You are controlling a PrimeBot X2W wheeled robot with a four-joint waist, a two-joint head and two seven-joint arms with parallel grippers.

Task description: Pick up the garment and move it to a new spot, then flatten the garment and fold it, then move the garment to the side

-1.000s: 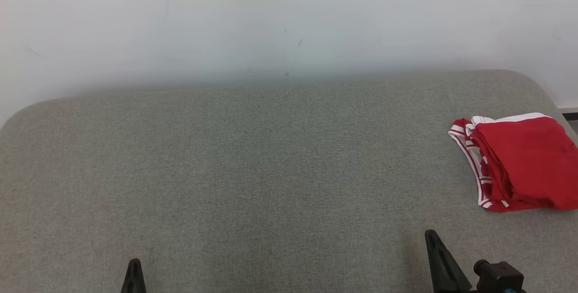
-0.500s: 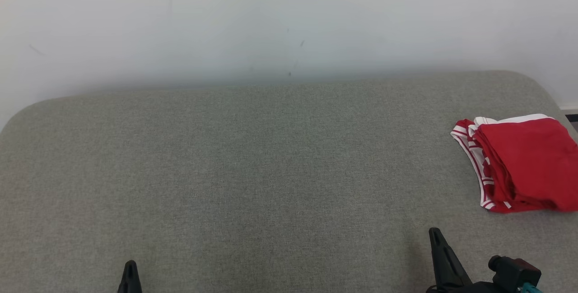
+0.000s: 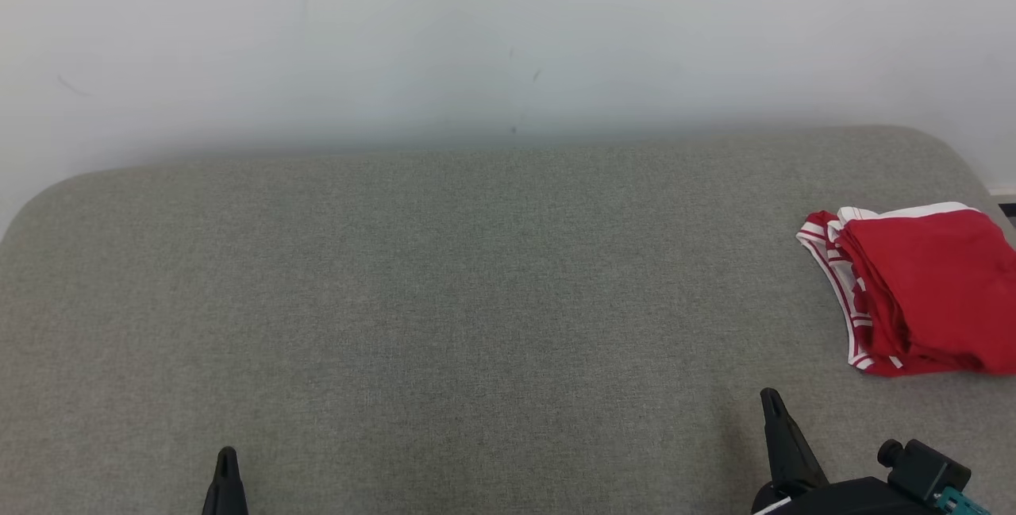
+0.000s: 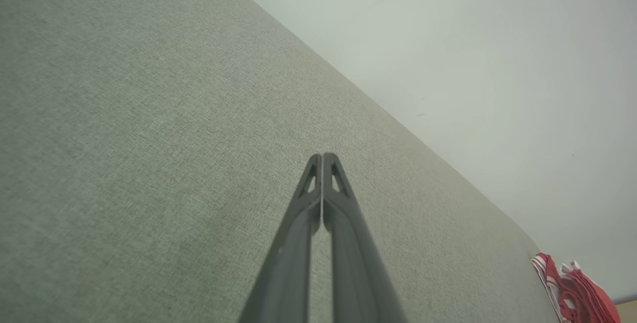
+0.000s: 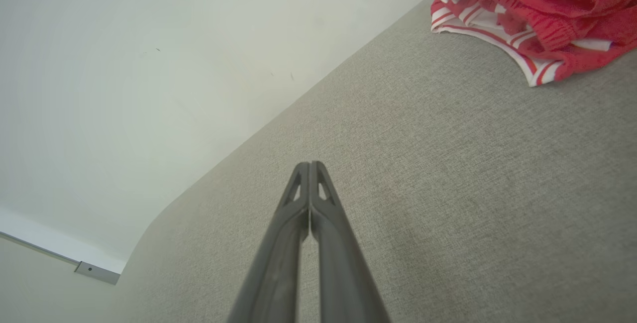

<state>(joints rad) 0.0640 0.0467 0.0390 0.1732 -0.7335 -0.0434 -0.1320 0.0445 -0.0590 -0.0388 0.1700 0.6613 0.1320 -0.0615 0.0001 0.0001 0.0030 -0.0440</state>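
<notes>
Both sets of my fingers are clenched tight, pads pressed together, holding nothing. My left gripper (image 3: 227,453) pokes up at the lower left of the head view, just the dark tip showing. In the left wrist view the two fingers (image 4: 343,198) meet at the tip w/ a thin seam btw them. My right gripper (image 3: 768,397) sits at the lower right, also pinched to a point. A black knob (image 3: 921,463) w/ a teal bit is on the wrist hardware beside it.

The garment (image 3: 929,293) lies folded at the far right of the tabletop (image 3: 476,301), close to the right edge & partly cut off by the frame in the head view. It's red w/ a white & red striped band along its left side and a white strip at the back edge. It's well apart from my left fingers and near, but not touching, my right ones. Grey cloth of the tabletop lies btw my right tip and the garment.

The tabletop is covered in grey woven fabric w/ rounded corners. Behind it is a pale wall (image 3: 476,39) w/ a few small dark scuffs. In the right wrist view a white trim strip (image 5: 54,251) runs along the wall's base.

Red marks on the band may be lettering; too small to read.
</notes>
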